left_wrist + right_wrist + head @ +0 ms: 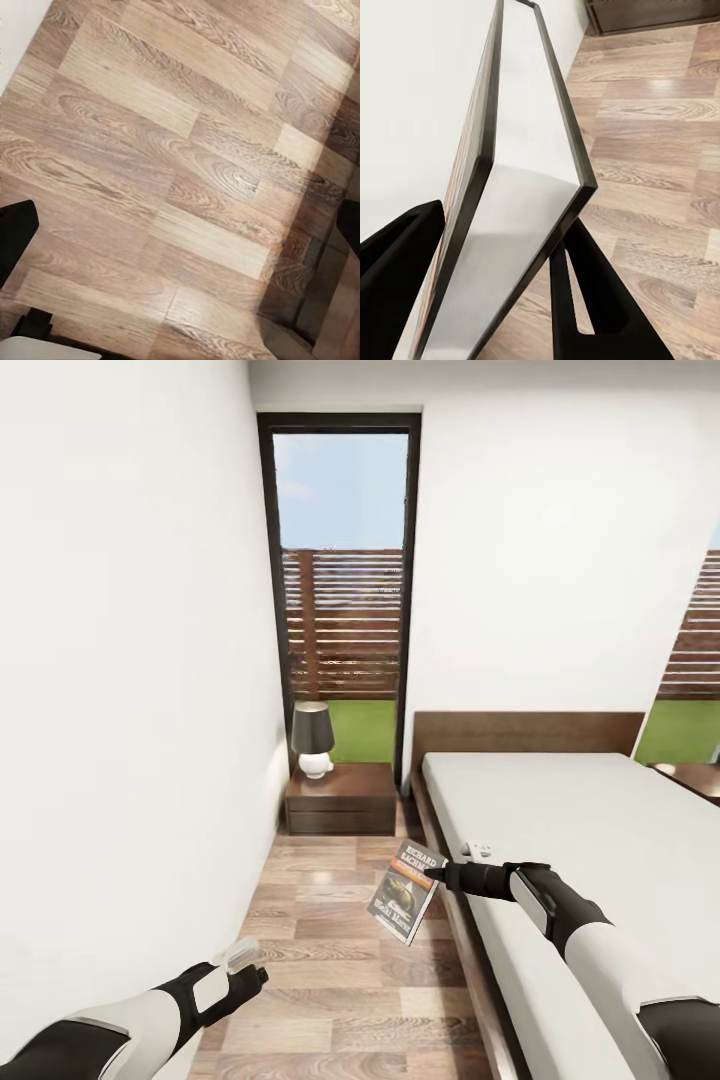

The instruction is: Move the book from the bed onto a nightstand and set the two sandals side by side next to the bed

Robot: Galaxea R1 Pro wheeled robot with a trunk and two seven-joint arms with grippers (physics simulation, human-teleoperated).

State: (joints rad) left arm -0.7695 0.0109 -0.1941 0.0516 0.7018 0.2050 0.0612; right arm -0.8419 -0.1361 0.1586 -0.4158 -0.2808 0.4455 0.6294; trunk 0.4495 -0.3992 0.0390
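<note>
Book (pixel 408 892) in right hand (pixel 437 876), seemingly tilted.

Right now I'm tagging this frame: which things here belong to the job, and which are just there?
Job:
- book, held by the right gripper
- bed
- nightstand

Just there:
- lamp on the nightstand
- window

Right gripper (pixel 432 876) clamped; left gripper (pixel 250 966) spread

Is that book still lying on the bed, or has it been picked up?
Picked up. The right hand grips the book by its edge, hanging tilted over the floor beside the bed.
</note>
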